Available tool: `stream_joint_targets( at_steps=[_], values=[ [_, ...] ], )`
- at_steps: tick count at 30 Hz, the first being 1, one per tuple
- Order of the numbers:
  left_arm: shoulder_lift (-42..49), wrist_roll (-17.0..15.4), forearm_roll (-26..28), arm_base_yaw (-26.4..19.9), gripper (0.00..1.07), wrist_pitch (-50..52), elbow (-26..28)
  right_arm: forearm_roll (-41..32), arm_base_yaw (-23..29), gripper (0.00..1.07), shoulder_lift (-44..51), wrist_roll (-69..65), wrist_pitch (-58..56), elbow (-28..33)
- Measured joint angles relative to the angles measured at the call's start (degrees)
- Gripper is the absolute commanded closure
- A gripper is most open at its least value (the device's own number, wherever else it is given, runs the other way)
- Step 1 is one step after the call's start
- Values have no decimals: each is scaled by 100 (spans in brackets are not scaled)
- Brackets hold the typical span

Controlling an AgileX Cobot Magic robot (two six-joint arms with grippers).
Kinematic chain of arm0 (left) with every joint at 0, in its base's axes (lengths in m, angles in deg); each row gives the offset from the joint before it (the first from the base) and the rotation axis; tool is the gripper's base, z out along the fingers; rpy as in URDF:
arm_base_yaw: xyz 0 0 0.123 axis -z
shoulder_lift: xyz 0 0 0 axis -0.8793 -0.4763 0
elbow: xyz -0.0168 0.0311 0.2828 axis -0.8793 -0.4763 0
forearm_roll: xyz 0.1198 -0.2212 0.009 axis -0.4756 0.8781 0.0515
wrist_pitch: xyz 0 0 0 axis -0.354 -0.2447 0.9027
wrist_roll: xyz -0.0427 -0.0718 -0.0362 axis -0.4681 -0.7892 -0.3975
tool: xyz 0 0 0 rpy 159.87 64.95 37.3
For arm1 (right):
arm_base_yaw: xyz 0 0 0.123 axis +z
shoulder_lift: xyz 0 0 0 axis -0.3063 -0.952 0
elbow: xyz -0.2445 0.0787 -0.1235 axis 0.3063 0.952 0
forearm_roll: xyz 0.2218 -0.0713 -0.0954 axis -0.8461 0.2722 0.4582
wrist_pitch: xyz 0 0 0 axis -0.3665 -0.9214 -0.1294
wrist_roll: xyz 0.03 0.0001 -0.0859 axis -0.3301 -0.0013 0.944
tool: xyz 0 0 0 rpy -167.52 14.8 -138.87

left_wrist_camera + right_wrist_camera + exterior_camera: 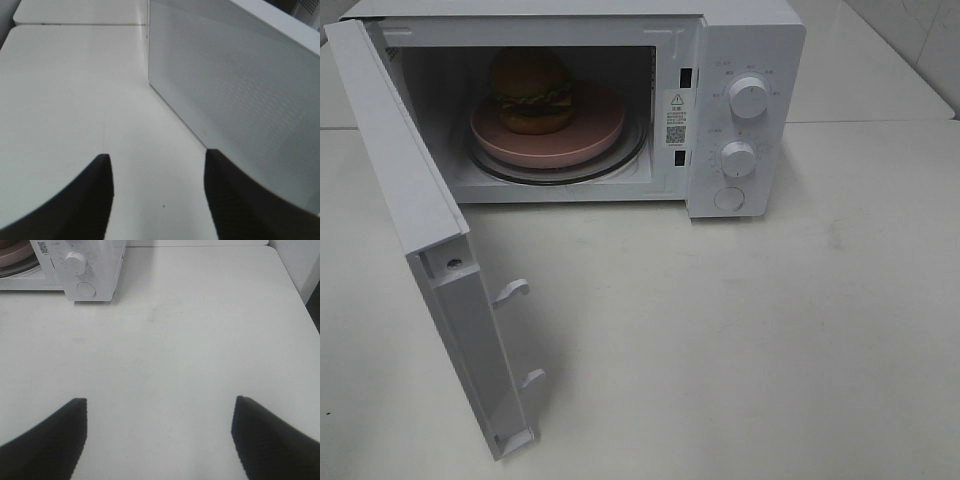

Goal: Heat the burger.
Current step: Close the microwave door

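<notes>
Wide white surface (770,330). At its back, white microwave (745,40), door (410,190) hanging wide open on the left. Inside the cavity, round pink dish (590,140); centred on that dish, burger (530,90), upright. Left pincer (157,156) released, gripping nothing, low over the surface just beside the door's outer face, burger out of its sight. Right pincer (160,400) spread wide, empty, above the surface, well apart from microwave and burger.
</notes>
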Motion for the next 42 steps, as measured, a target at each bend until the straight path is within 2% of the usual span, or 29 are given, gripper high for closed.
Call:
stream_joint_targets(
  at_steps=[1, 2, 3, 4, 5, 6, 7, 12, 17, 21, 23, 25, 26, 28, 31, 32, 34, 36, 37, 38, 39, 40, 41, 42],
  values=[
    [-132, 0, 0, 0, 78, 372, -69, 0, 0, 31, 0, 0, 0, 0],
    [-206, 0, 0, 0, 82, 550, -115, 0, 0, 31, 0, 0, 0, 0],
    [-206, 0, 0, 0, 82, 550, -115, 0, 0, 31, 0, 0, 0, 0],
    [-361, 0, 0, 0, 95, 848, -201, -11, 0, 31, 0, 0, 0, 0],
    [-453, 0, 0, 0, 101, 980, -246, -11, 0, 31, 0, 0, 0, 0],
    [-453, 0, 0, 0, 101, 980, -246, -11, 0, 31, 0, 0, 0, 0],
    [-619, 0, -6, 0, 107, 1295, -355, -11, 0, 31, 0, 0, 0, 0],
    [-968, 57, -6, 0, 107, 1908, -602, -17, 0, 31, 0, 0, 0, 0],
    [-1369, 332, -6, 0, 107, 2882, -991, -17, 0, 31, 0, 0, 0, 0],
    [-1719, 573, -6, 0, 107, 4120, -1438, -17, 0, 31, 0, 0, 0, 0],
    [-1788, 584, -6, 0, 107, 4400, -1541, -17, 0, 31, 0, 0, 0, 0],
    [-1971, 602, -6, 0, 107, 5185, -1811, -17, 0, 31, 0, 0, 0, 0],
    [-1971, 602, -6, 0, 107, 5185, -1811, -17, 0, 31, 0, 0, 0, 0],
    [-2332, 607, -120, 0, 107, 6022, -1994, -17, 0, 31, 0, 0, 0, 0],
    [-2447, 607, -195, 0, 107, 6131, -2000, -17, 0, 31, 0, 0, 0, 0],
    [-2664, 556, -481, 0, 107, 6354, -2000, -17, 0, 31, 0, 0, 0, 0],
    [-2767, 498, -619, 0, 107, 6417, -2005, -17, 0, 31, 0, 0, 0, 0],
    [-3146, 172, -1152, 0, 107, 6600, -2005, -17, 0, 31, 0, 0, 0, 0],
    [-3146, 172, -1152, 0, 107, 6600, -2005, -17, 0, 31, 0, 0, 0, 0],
    [-3346, -178, -1438, 0, 107, 6738, -2011, -17, 0, 31, 0, 0, 0, 0],
    [-3346, -178, -1438, 0, 107, 6738, -2011, -17, 0, 31, 0, 0, 0, 0],
    [-3541, -504, -1702, 0, 107, 6870, -2011, -17, 0, 31, 0, 0, 0, 0],
    [-3615, -670, -1833, 0, 107, 6921, -2011, -17, 0, 31, 0, 0, 0, 0],
    [-3615, -670, -1833, 0, 107, 6921, -2011, -17, 0, 31, 0, 0, 0, 0]
  ],
)
